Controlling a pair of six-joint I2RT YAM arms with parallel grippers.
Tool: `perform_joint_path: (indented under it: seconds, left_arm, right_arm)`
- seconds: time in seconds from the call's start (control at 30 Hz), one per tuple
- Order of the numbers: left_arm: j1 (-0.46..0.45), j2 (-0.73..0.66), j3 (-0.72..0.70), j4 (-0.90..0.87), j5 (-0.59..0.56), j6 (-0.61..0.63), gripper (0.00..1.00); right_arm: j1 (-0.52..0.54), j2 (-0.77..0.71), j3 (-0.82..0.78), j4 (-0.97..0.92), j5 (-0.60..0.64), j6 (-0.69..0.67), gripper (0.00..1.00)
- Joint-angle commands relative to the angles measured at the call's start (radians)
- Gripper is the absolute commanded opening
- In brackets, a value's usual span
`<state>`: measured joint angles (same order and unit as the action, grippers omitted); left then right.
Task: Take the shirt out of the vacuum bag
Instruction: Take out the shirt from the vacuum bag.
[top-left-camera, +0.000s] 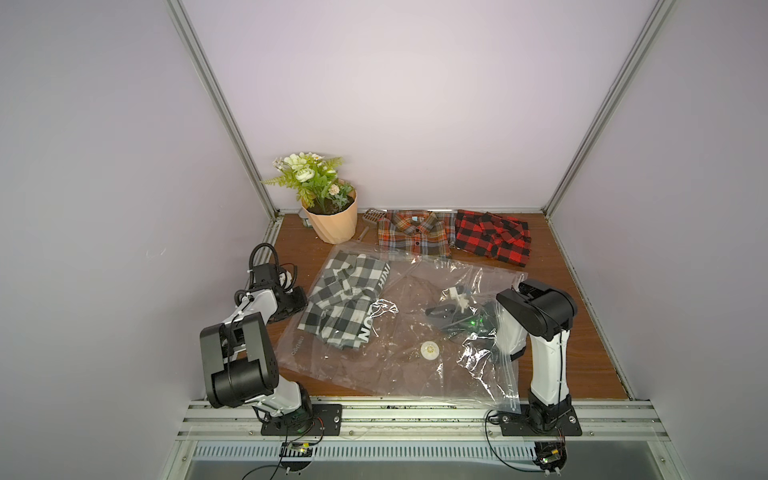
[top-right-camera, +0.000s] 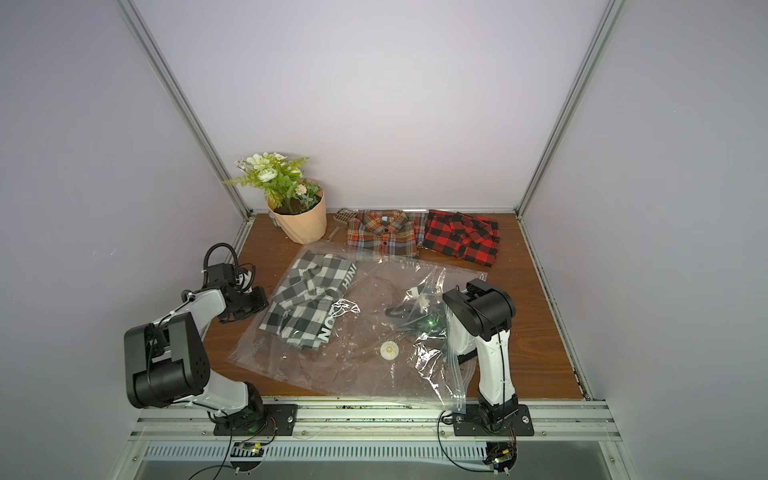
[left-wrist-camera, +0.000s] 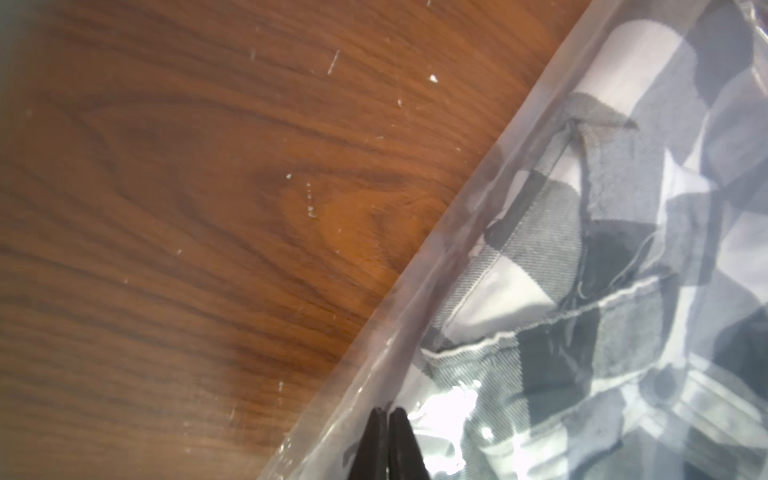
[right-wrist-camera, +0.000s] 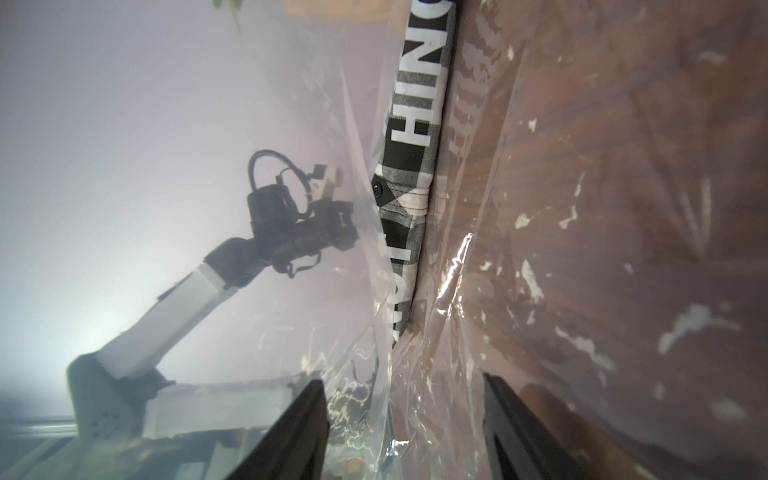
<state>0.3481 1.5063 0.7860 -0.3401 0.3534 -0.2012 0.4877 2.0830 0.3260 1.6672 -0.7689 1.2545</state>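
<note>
Left wrist view: the left gripper has its black fingers closed tip to tip on the left border of the vacuum bag, where the clear film meets the brown wood-grain surface. Just inside that border lies the shirt, a black-and-white check seen through the film.

Both top views: the vacuum bag lies across the middle of the surface, flat on the left, crinkled and raised on the right. The shirt occupies the bag's far-left part, wholly inside, with a black lettered band along its right edge. A round white valve sits near the bag's middle, to the right of the shirt and nearer. The zip-seal strip runs along the near-right edge. The right gripper lies inside the bag on that side, visible through the plastic and well apart from the shirt.

Right wrist view: the right gripper has its fingers standing moderately apart, gripping nothing; the lettered band lies ahead of them.

Along the far edge, outside the bag, stand a flower pot, an orange plaid shirt and a red-and-black plaid shirt.
</note>
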Motion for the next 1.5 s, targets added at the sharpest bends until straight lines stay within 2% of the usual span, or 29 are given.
perform_joint_path:
  seconds: [0.0,0.3,0.33,0.4,0.43,0.57,0.73,0.83,1.0,1.23,1.33,1.47]
  left_arm:
    - [0.014,-0.028,0.012,-0.016,-0.027,-0.004,0.00]
    - [0.014,-0.015,0.078,0.002,-0.018,0.013,0.00]
    - [0.014,-0.008,0.092,0.015,-0.010,0.006,0.08]
    - [0.012,0.000,0.106,0.079,0.046,-0.015,0.39]
    - [0.010,0.012,0.121,0.108,0.068,-0.026,0.47]
    - [-0.034,0.097,0.189,0.200,0.182,-0.034,0.59]
    - [-0.102,0.233,0.259,0.277,0.259,-0.037,0.61]
    - [-0.106,0.304,0.285,0.275,0.244,-0.021,0.61]
    - [-0.107,0.364,0.334,0.215,0.173,0.035,0.61]
    - [-0.107,0.359,0.331,0.187,0.032,0.054,0.61]
    - [-0.107,0.378,0.329,0.178,0.052,0.066,0.61]
    - [-0.107,0.392,0.324,0.166,0.135,0.068,0.60]
  right_arm:
    - [0.009,0.065,-0.041,0.097,0.014,-0.032,0.64]
    - [0.015,0.068,-0.043,0.095,0.016,-0.034,0.64]
    - [0.016,0.069,-0.041,0.095,0.016,-0.036,0.64]
    - [0.018,0.074,-0.037,0.089,0.016,-0.037,0.64]
    - [0.021,0.077,-0.034,0.087,0.016,-0.037,0.64]
    - [0.031,0.086,-0.025,0.071,0.016,-0.042,0.64]
    - [0.050,0.069,-0.010,0.010,0.027,-0.062,0.64]
    - [0.062,0.048,-0.011,-0.031,0.039,-0.081,0.64]
    - [0.071,0.030,-0.024,-0.070,0.056,-0.103,0.64]
    - [0.082,0.034,-0.030,-0.056,0.071,-0.094,0.64]
    - [0.087,0.028,-0.026,-0.073,0.075,-0.099,0.64]
    - [0.090,0.012,-0.027,-0.093,0.082,-0.110,0.64]
